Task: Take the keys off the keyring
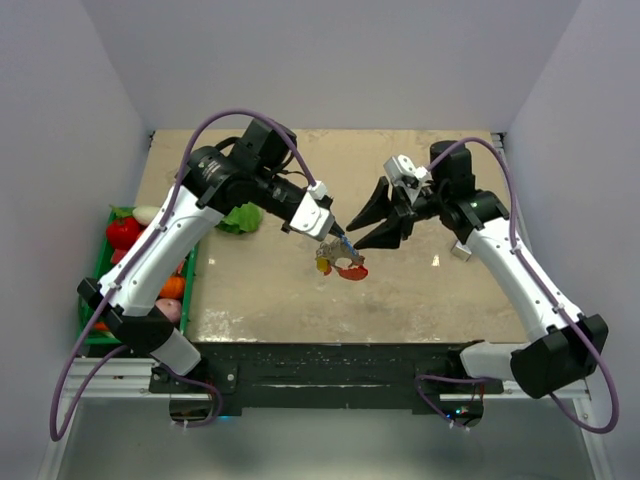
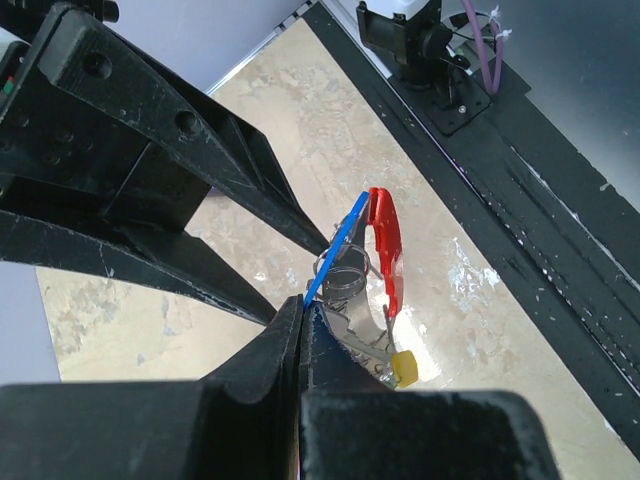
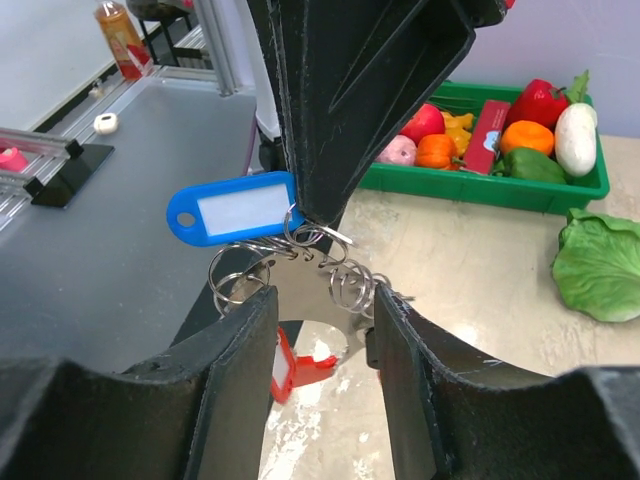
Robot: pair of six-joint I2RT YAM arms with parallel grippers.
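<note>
Two arms meet over the middle of the table (image 1: 250, 295), well above its surface. The left gripper (image 1: 338, 241) reaches in from the far left with its claw pinched tight on the keyring (image 3: 300, 262), so the whole bunch hangs from its tip clear of the tabletop. A blue tag (image 3: 235, 210) juts out to one side of the coiled rings, the keys (image 2: 352, 325) dangle below them with a yellow head (image 2: 405, 368) lowest, and the red fob (image 2: 386, 250) curves alongside. The right gripper (image 1: 354, 235) comes in from the right with its claw partly spread, one finger on each side of the ring coils; whether either finger touches the metal cannot be told. At the left edge sits a green tray (image 1: 97, 272) of vegetables, with a lettuce leaf (image 1: 240, 218) just beside it on the table.
</note>
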